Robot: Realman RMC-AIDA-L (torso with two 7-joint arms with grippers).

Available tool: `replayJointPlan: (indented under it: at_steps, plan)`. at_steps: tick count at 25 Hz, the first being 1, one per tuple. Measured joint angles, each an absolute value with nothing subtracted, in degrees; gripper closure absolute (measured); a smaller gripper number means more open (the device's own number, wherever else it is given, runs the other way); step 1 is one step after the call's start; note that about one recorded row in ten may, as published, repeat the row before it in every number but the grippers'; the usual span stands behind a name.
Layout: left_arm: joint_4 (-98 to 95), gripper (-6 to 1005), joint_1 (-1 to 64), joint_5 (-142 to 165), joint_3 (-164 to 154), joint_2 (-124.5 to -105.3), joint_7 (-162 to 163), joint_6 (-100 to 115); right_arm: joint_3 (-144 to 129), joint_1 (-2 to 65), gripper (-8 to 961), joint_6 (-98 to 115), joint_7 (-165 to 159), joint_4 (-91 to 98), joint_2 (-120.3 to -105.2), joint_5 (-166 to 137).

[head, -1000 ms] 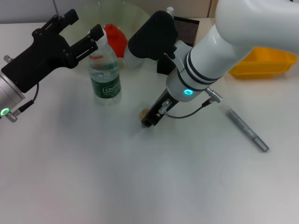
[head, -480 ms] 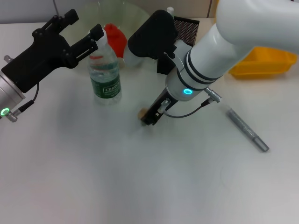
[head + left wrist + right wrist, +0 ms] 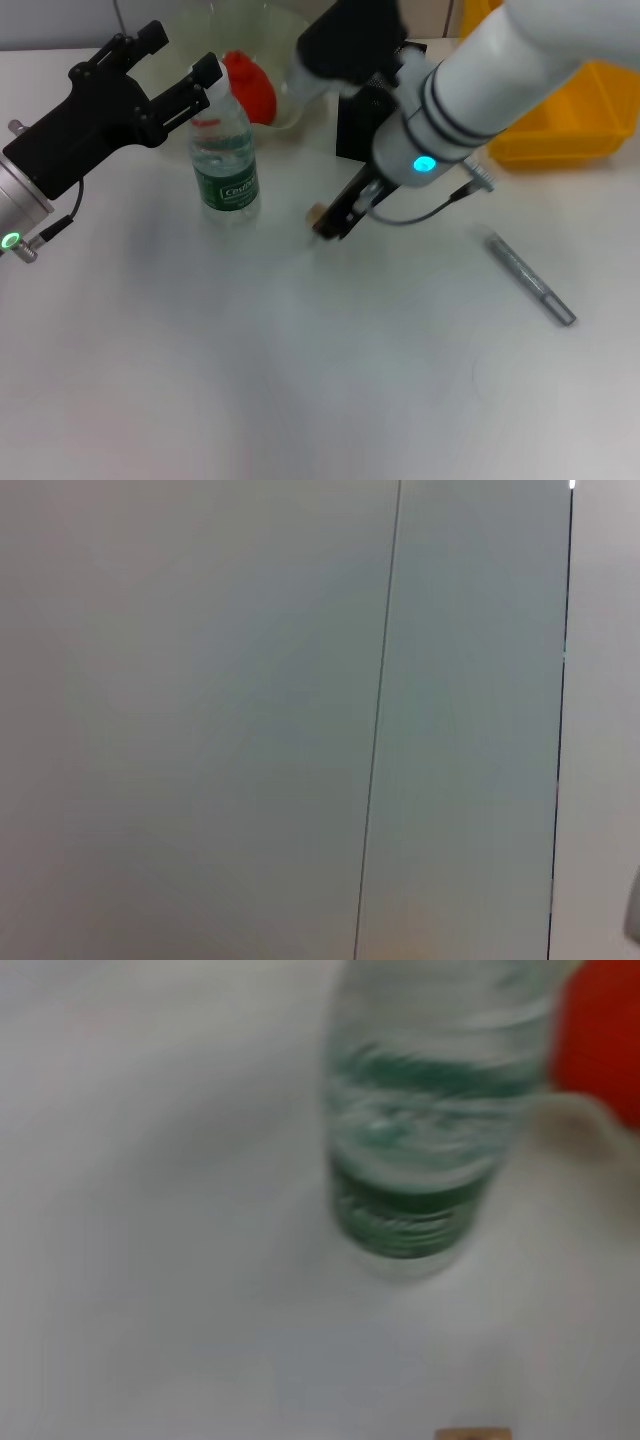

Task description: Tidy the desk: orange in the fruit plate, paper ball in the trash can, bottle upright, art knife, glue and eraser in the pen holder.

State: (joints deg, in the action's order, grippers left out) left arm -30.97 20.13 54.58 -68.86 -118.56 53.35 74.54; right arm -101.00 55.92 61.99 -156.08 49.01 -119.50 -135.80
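Fingers of your right gripper [image 3: 325, 222] are pinched narrow on the eraser [image 3: 316, 212], a small tan block with squared edges that shows just at their tip, held slightly above the white tabletop [image 3: 300, 380]. You can see a sliver of the same tan block at the edge of the right wrist view [image 3: 472, 1433].

Just beyond those fingers on the left stands the bottle [image 3: 224, 160], upright, clear ribbed plastic with a green label band and a white cap; it fills the right wrist view as a blurred green and clear cylinder [image 3: 435, 1110]. Behind the right fingers sits the pen holder [image 3: 372, 105], a black mesh box, partly hidden by the arm's glossy white shell. Beside it is the fruit plate [image 3: 262, 40], a pale translucent dish, with the orange [image 3: 250, 85] in it, reddish and smooth.

To the right of the fingers, well apart, the art knife [image 3: 530, 278] lies flat, a slim grey metal stick. Farther back is a yellow plastic tray [image 3: 560, 125].

Your left gripper [image 3: 170, 75] hangs with its black fingers spread wide, one tip close beside the bottle's cap, holding nothing.
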Motion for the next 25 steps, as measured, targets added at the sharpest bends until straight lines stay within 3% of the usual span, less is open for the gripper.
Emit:
replayJointPlan:
  at_steps: [9,25]
  plan:
    - [-30.61,203,20.03,54.58,-68.87,-118.56,53.35,74.51,-89.81,46.28,689,66.44,-158.49,71.57,-119.32,-146.24]
    - [-30.58,203,20.21,54.58,-69.04,-118.65,53.41,74.94,-81.06,47.38,675,65.1,-158.52,71.57,-119.34,-152.61]
